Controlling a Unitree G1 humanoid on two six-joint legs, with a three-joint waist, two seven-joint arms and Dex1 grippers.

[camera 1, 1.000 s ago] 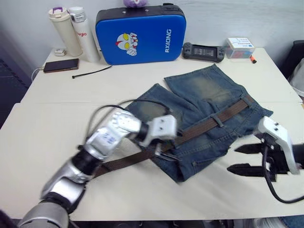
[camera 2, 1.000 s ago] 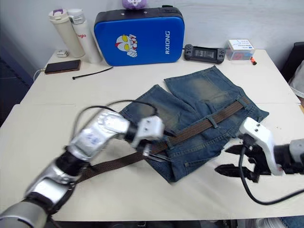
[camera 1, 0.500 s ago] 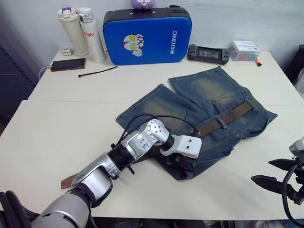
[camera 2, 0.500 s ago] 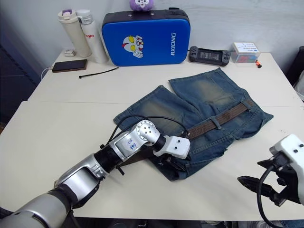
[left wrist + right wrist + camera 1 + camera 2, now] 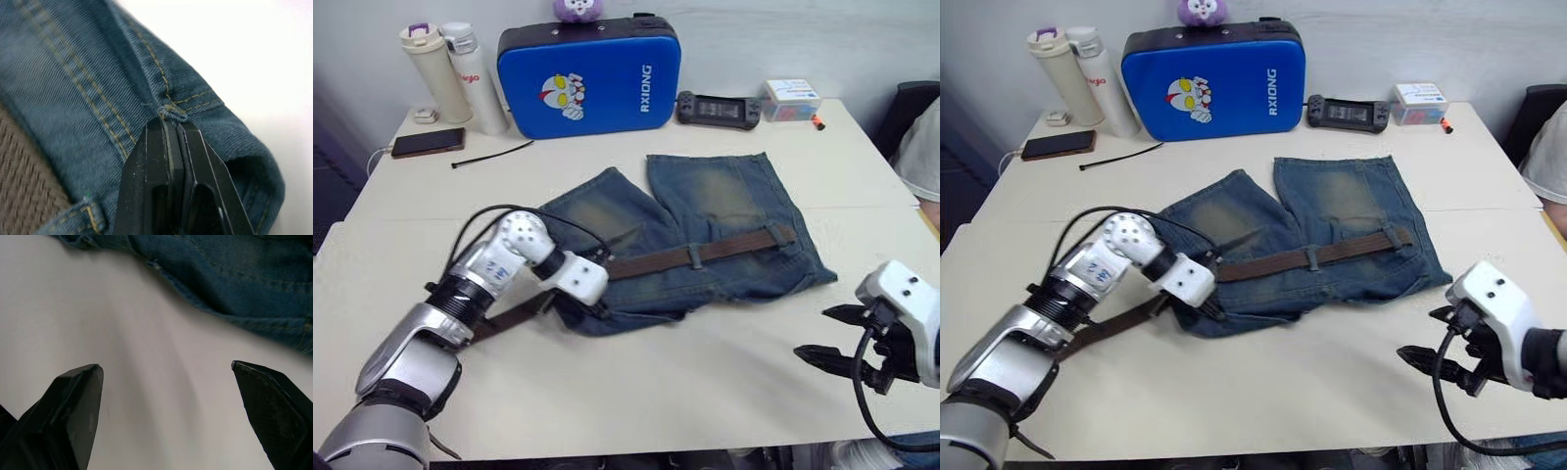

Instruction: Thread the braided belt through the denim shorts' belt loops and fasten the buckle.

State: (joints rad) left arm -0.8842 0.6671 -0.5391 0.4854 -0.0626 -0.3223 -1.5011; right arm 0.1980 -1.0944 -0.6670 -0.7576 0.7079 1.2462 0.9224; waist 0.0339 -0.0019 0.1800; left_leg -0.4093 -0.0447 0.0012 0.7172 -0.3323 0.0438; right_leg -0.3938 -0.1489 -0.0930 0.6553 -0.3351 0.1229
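Pinching the denim shorts (image 5: 88, 73) at a waistband seam, the left gripper (image 5: 171, 128) is clamped beside the braided belt (image 5: 705, 257); the right gripper (image 5: 822, 335) hovers spread apart.

Bright even light, soft shadows, wrist close-ups blurred

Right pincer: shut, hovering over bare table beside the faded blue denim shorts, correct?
Not shut. The right wrist view shows the right pincer open, fingers wide apart over the bare white table. It does sit beside the faded blue denim shorts, touching nothing.
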